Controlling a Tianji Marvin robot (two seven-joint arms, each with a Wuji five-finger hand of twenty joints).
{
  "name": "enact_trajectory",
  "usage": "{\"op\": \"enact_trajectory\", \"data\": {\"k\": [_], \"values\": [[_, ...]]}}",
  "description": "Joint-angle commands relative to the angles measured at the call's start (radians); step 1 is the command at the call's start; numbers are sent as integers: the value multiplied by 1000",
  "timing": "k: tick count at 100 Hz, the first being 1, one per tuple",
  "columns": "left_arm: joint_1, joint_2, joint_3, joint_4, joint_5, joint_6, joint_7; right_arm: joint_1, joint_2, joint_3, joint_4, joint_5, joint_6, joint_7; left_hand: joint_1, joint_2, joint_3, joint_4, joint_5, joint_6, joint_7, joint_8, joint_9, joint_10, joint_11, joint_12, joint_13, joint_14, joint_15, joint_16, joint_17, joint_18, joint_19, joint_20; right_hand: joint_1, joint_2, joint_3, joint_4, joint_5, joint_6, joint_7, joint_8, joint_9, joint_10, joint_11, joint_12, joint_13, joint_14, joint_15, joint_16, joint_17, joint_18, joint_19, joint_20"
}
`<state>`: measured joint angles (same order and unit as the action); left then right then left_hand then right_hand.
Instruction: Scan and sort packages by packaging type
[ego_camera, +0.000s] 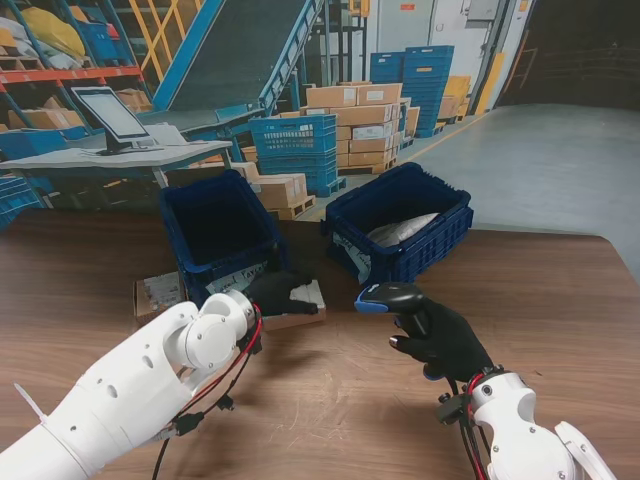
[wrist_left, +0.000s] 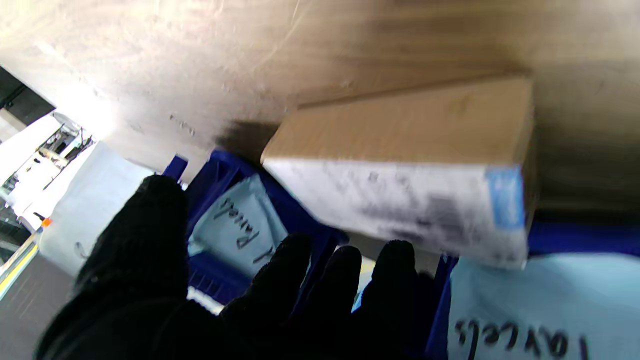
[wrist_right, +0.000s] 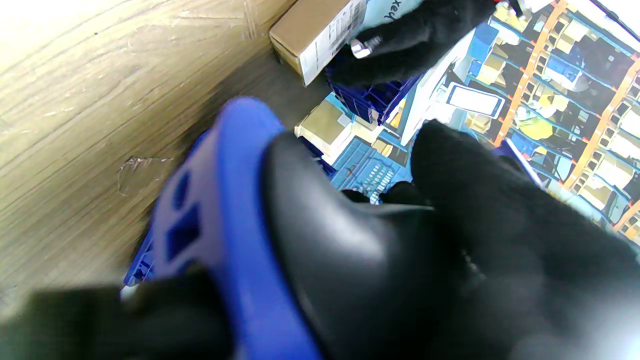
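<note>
A flat cardboard box (ego_camera: 303, 301) with a white label lies on the wooden table (ego_camera: 560, 290) in front of the left blue bin (ego_camera: 220, 230). My left hand (ego_camera: 270, 292), in a black glove, is at the box's left end with its fingers spread. In the left wrist view the box (wrist_left: 400, 150) lies just past my fingertips (wrist_left: 395, 265), and no grip shows. My right hand (ego_camera: 440, 340) is shut on a black and blue barcode scanner (ego_camera: 390, 297), whose head points left toward the box. The scanner (wrist_right: 250, 240) fills the right wrist view, with the box (wrist_right: 315, 35) and my left hand (wrist_right: 410, 35) beyond it.
The right blue bin (ego_camera: 400, 225) holds a pale plastic mailer (ego_camera: 402, 230). A second cardboard box (ego_camera: 158, 295) lies on the table to the left of my left arm. Handwritten paper labels (wrist_left: 525, 310) hang on the bin fronts. Warehouse crates and a monitor stand behind the table.
</note>
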<state>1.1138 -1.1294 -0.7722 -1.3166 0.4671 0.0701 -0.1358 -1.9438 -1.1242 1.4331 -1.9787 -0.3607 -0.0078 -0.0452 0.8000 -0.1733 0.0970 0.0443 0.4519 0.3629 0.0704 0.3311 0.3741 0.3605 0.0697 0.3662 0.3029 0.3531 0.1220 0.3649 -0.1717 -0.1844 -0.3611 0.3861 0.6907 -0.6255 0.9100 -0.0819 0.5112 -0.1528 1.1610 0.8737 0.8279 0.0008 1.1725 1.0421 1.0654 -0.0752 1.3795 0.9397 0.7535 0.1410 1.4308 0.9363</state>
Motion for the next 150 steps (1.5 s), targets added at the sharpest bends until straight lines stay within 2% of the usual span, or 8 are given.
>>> {"op": "enact_trajectory", "data": {"k": [1, 29, 98, 122, 142, 150], "values": [[28, 9, 17, 47, -16, 3, -53, -8, -9, -2, -10, -2, -3, 9, -11, 48, -26, 7, -21, 0, -11, -6, -25, 9, -16, -15, -36, 55, 8, 0, 164, 655, 772, 79, 78, 15, 47, -1, 10, -59, 0, 10, 21, 29, 10, 21, 66, -68, 65, 43, 9, 1, 20, 16], [44, 17, 23, 48, -48, -40, -86, -15, -10, 3, -10, 1, -2, 7, 4, 65, -31, 7, -22, -4, -10, -5, -19, -2, -12, -16, -35, 51, 10, -1, 162, 650, 769, 81, 79, 15, 47, -1, 10, -59, 0, 10, 20, 31, 10, 22, 66, -67, 65, 42, 10, 1, 20, 16], [129, 39, -17, -71, -22, -114, -100, -28, -13, 7, -17, 5, -4, -4, 23, 77, -52, 9, -25, -6, -10, -4, -9, -8, -7, -9, -33, 50, 14, 0, 160, 646, 771, 85, 80, 16, 44, -1, 10, -57, -1, 10, 20, 32, 10, 22, 66, -69, 65, 42, 10, -1, 21, 15], [176, 30, -74, -132, -8, -118, -40, -28, -14, 4, -21, 5, -1, -7, 36, 65, -48, 13, 27, -19, 8, 1, 47, -16, 6, -1, -10, 50, 24, 4, 168, 652, 778, 85, 81, 17, 44, 0, 10, -57, -1, 10, 19, 32, 10, 22, 66, -69, 65, 42, 11, -1, 21, 15], [214, 6, -110, -152, 45, -116, 99, -30, -14, 3, -23, 3, -1, -8, 46, 34, -35, 17, 64, -18, 15, 4, 89, -16, 14, 10, 27, 48, 44, 15, 184, 661, 798, 89, 80, 18, 42, -1, 10, -57, -1, 10, 19, 32, 9, 22, 65, -68, 65, 42, 13, 0, 22, 15], [209, 2, -107, -145, 71, -109, 125, -30, -13, 3, -23, 3, -2, -8, 40, 22, -30, 19, 56, -16, 11, 2, 63, -11, 4, 10, 12, 48, 38, 14, 177, 660, 799, 87, 82, 17, 41, 0, 10, -57, -1, 10, 19, 32, 9, 22, 65, -68, 65, 43, 10, 1, 21, 15]]}}
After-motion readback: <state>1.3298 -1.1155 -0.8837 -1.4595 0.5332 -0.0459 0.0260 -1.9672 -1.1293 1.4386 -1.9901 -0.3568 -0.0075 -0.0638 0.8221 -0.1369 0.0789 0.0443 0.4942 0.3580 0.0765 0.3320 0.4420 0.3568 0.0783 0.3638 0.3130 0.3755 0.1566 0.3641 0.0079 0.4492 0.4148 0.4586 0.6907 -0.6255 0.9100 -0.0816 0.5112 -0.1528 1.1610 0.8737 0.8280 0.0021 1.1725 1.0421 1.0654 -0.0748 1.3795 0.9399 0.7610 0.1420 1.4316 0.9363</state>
